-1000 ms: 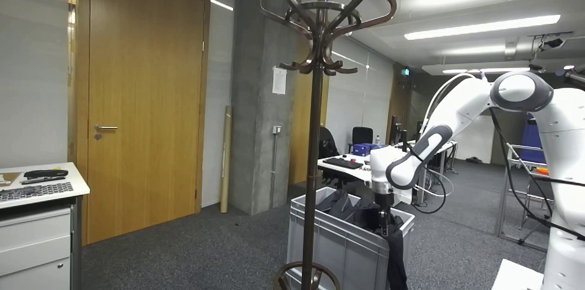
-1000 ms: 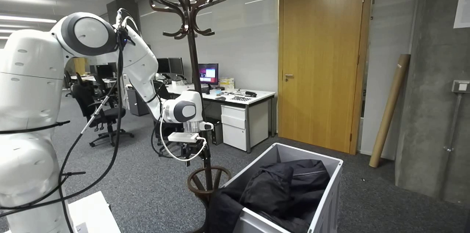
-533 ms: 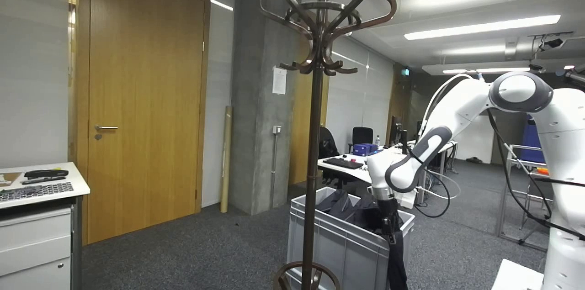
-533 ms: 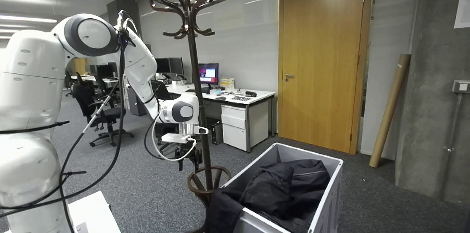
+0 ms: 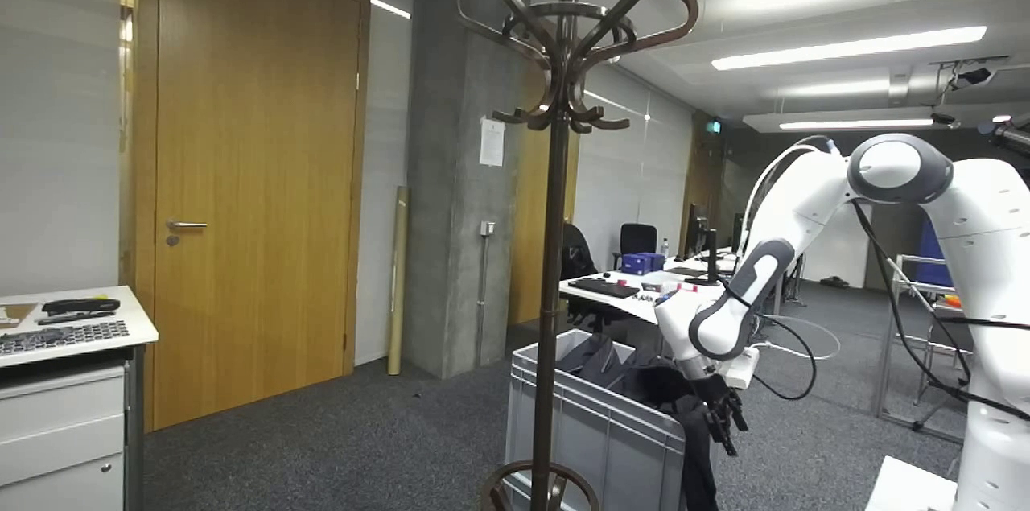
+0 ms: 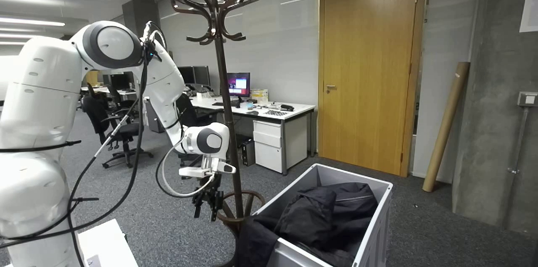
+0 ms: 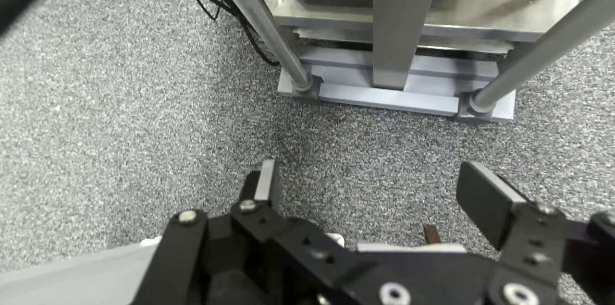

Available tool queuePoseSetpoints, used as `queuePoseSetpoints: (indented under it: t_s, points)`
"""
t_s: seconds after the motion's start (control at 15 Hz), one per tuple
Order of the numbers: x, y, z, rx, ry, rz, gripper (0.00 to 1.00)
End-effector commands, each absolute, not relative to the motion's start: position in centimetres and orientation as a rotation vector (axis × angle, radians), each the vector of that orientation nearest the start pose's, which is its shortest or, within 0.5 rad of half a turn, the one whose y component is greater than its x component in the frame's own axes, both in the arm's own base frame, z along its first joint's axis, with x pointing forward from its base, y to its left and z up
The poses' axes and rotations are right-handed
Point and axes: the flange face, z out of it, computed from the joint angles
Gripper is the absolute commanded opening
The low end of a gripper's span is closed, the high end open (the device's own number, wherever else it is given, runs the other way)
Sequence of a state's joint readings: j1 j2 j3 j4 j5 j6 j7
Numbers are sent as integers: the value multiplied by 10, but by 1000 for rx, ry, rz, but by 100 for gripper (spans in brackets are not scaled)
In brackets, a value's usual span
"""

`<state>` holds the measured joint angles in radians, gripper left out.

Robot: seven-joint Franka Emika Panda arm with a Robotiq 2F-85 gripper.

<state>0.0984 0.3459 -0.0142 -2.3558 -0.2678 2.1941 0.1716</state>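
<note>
Well, in an exterior view a white robot arm (image 5: 795, 203) bends down, and its jaws hang tilted next to some dark cloth (image 5: 698, 459). One end of the cloth flops over the side of a big grey box (image 5: 599, 447), maybe because it is too long to tuck in. A coat stand (image 5: 555, 197) is in front of the box. A paper (image 5: 492, 142) is stuck on the grey pillar (image 5: 438, 173), its words too small to read.

In an exterior view, most of the cloth lies bunched up in the box. The jaws are near the cloth but look apart from it. A brown tube (image 6: 446, 128) leans by the wall (image 6: 443, 27), likely to be out of the way. A screen (image 6: 238, 85) glows on the worktop (image 6: 299, 110), too small to read.

In the wrist view, the jaws are spread wide, with just carpet (image 7: 365, 189) between them. I can read no brand names.
</note>
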Motion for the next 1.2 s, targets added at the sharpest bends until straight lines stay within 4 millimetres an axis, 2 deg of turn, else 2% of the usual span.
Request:
queuePoseSetpoints:
  t_s: [0.0,0.2,0.47,0.8,1.13]
  points:
    - [419,-4,137,-3257,-112,845,100]
    - [408,-27,124,-3269,24,684,100]
    - [399,-45,110,-3275,57,380,100]
    - [412,-59,101,-3288,3,13,100]
    - [430,-64,97,-3301,-64,-199,100]
